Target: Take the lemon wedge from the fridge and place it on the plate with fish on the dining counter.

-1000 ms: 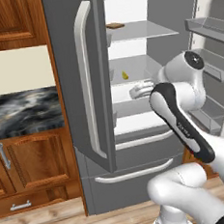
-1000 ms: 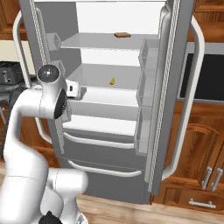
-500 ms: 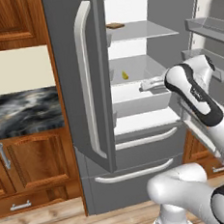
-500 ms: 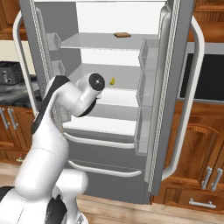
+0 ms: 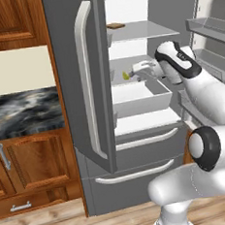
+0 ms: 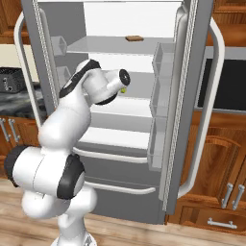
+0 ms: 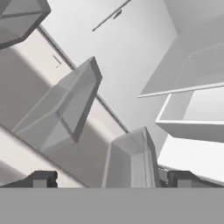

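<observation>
Fridge door bins just ahead of released jaws, now swung from outside into fridge (image 5: 92,106); pushing door further open comes next.

The lemon wedge (image 5: 126,75), a tiny bright-yellow piece, lies on a middle shelf inside the fridge (image 5: 87,82), further back than the tip of the pincer (image 5: 135,69). The tall grey fridge stands with its doors swung open, white interior showing around the pincer.
</observation>
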Motion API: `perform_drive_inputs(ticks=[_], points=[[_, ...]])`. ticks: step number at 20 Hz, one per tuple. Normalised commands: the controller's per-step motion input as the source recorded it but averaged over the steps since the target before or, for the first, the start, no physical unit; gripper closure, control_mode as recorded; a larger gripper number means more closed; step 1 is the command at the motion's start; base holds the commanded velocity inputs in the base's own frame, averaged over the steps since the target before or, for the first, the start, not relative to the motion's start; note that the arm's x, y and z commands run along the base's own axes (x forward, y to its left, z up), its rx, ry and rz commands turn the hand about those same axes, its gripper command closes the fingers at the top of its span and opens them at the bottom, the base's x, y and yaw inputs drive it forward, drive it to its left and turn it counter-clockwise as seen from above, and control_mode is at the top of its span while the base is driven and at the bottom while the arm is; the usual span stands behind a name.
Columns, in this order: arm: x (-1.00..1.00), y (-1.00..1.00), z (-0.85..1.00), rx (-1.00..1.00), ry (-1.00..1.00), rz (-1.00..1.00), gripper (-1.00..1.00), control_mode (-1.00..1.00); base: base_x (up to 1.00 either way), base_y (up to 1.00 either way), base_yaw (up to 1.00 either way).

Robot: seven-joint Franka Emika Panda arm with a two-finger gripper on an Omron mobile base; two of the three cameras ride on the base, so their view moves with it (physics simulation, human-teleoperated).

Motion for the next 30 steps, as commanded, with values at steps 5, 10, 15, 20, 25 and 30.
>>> perform_drive_inputs(ticks=[5, 10, 15, 20, 25, 30], points=[[0.94, 0.27, -0.01, 0.0, 0.03, 0.08, -1.0, -1.0, 0.0, 0.0, 0.0], [0.58, 0.51, -0.27, 0.0, 0.0, 0.2, -1.0, -1.0, 0.0, 0.0, 0.0], [0.07, 0.92, -0.18, 0.05, 0.0, 0.23, -1.0, -1.0, 0.0, 0.0, 0.0], [-0.1, 1.0, -0.11, 0.04, -0.04, 0.24, -1.0, -1.0, 0.0, 0.0, 0.0], [-0.49, 1.0, -0.18, 0.03, -0.17, 0.19, -1.0, -1.0, 0.0, 0.0, 0.0], [-0.26, 1.0, -0.38, 0.09, -0.12, -0.02, -1.0, -1.0, 0.0, 0.0, 0.0]])
